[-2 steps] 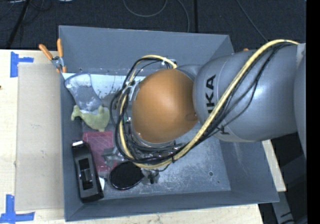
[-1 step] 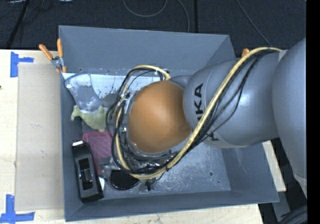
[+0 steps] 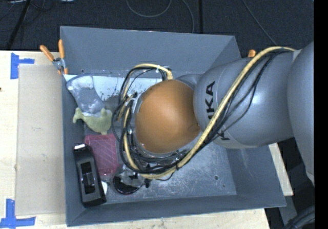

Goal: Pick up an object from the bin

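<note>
The grey bin (image 3: 154,48) lies partly under the arm's orange cover (image 3: 164,115), with bare floor open at the near right. The end effector (image 3: 128,181), its grip impossible to tell, hangs near the front wall, just beside a black oblong device (image 3: 87,177) and a maroon pad (image 3: 102,153).

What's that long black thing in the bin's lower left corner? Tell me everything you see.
This black oblong block looks like hard plastic, with a recessed slot along its top and small white marks near its ends. It lies flat, lengthwise beside the bin's left wall. A dark red ribbed pad lies just to its right; whether they touch is unclear.
</note>
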Robot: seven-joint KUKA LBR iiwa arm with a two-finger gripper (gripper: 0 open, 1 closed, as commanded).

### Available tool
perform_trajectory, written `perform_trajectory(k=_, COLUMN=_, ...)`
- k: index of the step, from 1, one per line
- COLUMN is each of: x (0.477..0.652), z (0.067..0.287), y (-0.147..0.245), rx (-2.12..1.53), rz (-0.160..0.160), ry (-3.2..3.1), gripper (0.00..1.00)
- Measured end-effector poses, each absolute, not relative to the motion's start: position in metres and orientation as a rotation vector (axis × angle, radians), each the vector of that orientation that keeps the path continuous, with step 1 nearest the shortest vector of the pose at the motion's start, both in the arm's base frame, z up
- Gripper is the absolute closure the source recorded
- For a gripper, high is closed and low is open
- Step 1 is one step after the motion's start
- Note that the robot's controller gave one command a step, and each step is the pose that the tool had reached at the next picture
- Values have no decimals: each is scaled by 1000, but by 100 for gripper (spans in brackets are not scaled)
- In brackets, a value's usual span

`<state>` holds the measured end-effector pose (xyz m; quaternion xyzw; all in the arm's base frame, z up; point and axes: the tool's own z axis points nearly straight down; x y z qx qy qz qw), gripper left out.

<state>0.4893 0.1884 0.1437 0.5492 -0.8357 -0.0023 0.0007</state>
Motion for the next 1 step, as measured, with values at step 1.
perform_trajectory(k=1, x=491, z=148, y=186, rx=1741, rz=-7, ry=-2614, gripper=100)
